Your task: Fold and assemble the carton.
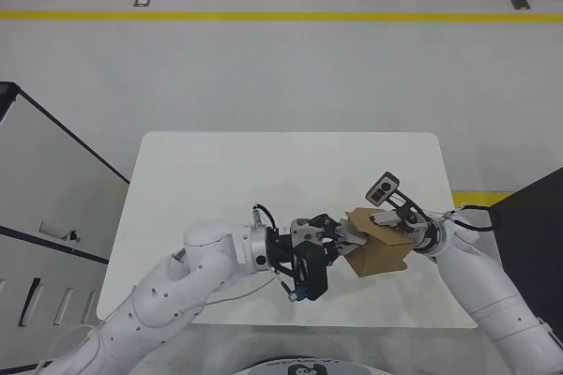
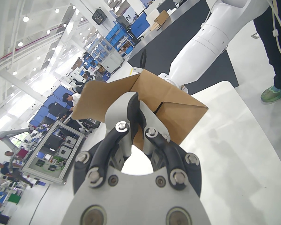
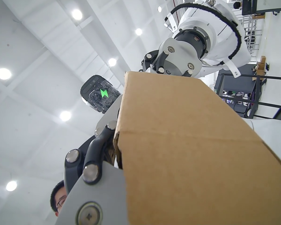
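The carton (image 1: pixel 375 247) hangs between my two arms over the near right part of the tabletop (image 1: pixel 263 187). I cannot tell whether its lower corner touches the surface or rides just above it.

My left gripper (image 2: pixel 136 105) meets it from my left, at the open end. The jaws are drawn nearly together with a cardboard edge pinched between them, so I count them as closed on the carton. My right gripper (image 1: pixel 395 221) sits at the opposite side, on the upper far edge. A brown panel lies across its wrist view and hides the grasp, so I cannot tell whether those jaws are clamped or merely resting against the wall.

What matters next is the loose flap (image 2: pixel 93 101). It stands out from the open end on the left gripper's side, just beside the jaws. It sticks away from the box body rather than lying across the opening. The carton's long axis runs roughly from one gripper to the other, across the front of the tabletop.

So the left arm is much the nearer to that flap, while the right arm is at the far end, placed to brace. As I judge it, the fold is the left arm's to make. It would have to let go of the edge, come round behind the flap and swing it inward toward the box, while the right arm stops the body from turning.
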